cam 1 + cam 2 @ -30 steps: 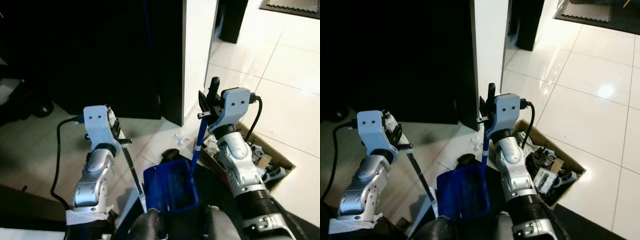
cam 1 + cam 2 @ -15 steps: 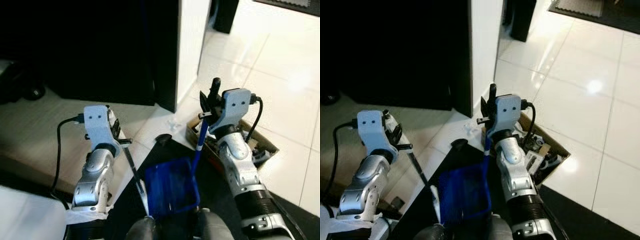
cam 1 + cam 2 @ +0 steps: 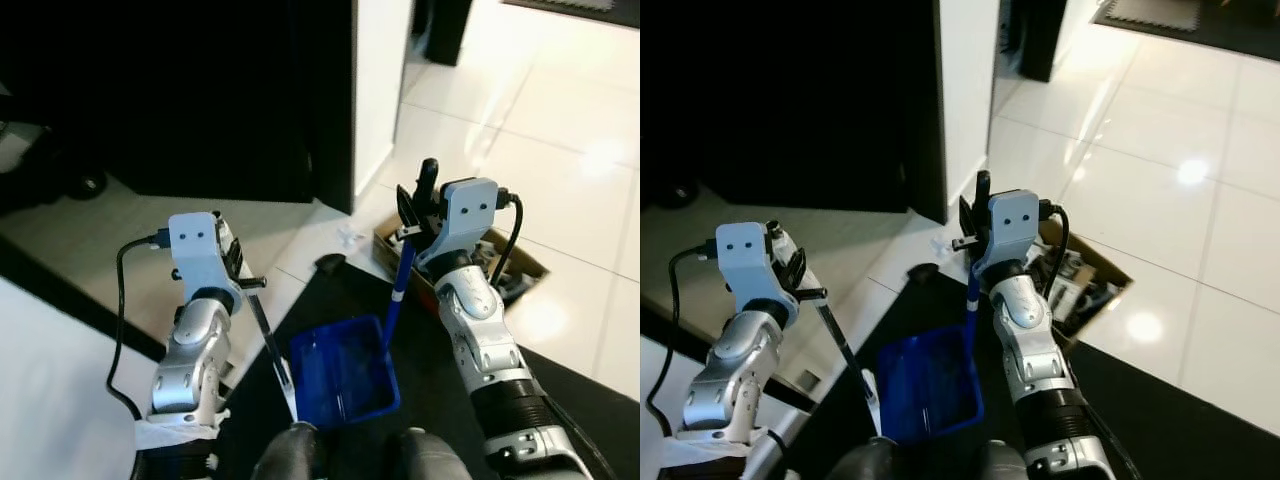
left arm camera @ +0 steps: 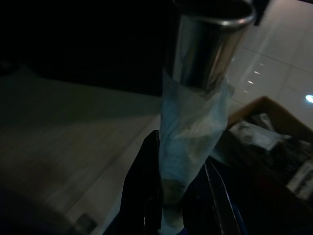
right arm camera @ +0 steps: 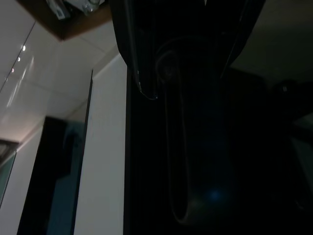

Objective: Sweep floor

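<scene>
Right gripper [image 3: 413, 215] clamps the blue dustpan [image 3: 343, 370] handle, pan hanging low between both arms. Left gripper [image 3: 238, 272] grips the broom stick [image 3: 270, 350] (taped top), slanting down toward the pan, right beside it.

A blue dustpan [image 3: 343, 372] hangs over a black mat [image 3: 590, 400] on glossy white floor tiles [image 3: 560, 120].
</scene>
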Controlling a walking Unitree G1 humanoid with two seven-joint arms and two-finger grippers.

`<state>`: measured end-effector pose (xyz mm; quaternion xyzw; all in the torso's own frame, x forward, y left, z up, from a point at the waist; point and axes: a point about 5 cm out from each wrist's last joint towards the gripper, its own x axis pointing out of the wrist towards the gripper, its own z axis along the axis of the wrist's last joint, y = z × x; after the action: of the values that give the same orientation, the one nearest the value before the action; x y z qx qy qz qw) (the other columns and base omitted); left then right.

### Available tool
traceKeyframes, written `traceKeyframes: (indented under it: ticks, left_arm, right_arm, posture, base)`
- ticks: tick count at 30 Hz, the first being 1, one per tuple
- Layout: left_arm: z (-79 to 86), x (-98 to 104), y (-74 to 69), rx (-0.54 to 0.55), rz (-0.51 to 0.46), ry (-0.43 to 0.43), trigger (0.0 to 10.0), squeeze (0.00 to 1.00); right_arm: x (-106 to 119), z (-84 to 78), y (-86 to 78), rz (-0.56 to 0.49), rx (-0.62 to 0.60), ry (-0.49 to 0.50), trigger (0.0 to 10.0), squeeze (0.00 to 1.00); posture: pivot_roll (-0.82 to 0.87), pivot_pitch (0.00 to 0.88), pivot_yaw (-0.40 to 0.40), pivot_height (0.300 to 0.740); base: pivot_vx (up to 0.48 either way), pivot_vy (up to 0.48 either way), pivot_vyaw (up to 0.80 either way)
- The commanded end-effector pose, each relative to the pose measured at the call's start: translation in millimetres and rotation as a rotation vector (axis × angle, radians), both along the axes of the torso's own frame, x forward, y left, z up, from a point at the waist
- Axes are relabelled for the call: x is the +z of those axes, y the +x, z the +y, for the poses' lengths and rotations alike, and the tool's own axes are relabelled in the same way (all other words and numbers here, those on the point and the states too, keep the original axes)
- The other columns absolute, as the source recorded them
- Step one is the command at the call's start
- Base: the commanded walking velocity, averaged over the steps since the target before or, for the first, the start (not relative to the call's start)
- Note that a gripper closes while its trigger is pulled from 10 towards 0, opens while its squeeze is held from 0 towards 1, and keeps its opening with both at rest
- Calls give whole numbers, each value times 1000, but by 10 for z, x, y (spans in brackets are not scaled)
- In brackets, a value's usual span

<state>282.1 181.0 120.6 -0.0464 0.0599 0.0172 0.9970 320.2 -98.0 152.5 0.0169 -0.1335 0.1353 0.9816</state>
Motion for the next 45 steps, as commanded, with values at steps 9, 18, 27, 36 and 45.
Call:
traceKeyframes:
  ticks: [9, 18, 27, 36, 45]
  left_arm:
    - [11, 51, -5, 7, -33, -5, 10000, 0]
    - [12, 50, -6, 7, -33, -6, 10000, 0]
    - [11, 44, -12, 8, -30, -7, 10000, 0]
    - [10, 38, -20, 10, -29, -9, 10000, 0]
    - [18, 35, -23, 11, -28, -8, 10000, 0]
  right_arm:
    - [-57, 55, -16, 30, 19, 25, 10000, 0]
    - [-62, 58, -18, 32, 19, 26, 10000, 0]
    - [-66, 55, -21, 33, 18, 26, 10000, 0]
    - [-67, 53, -23, 34, 19, 26, 10000, 0]
    - [-67, 57, -24, 34, 19, 26, 10000, 0]
  posture:
    - [6, 88, 77, 740]
    - [8, 91, 78, 740]
    - [9, 94, 76, 740]
    - [9, 95, 74, 740]
    - [9, 98, 75, 740]
  base:
    - [-363, 0, 0]
    - [-355, 0, 0]
    - [-342, 0, 0]
    - [-333, 0, 0]
    - [-243, 0, 0]
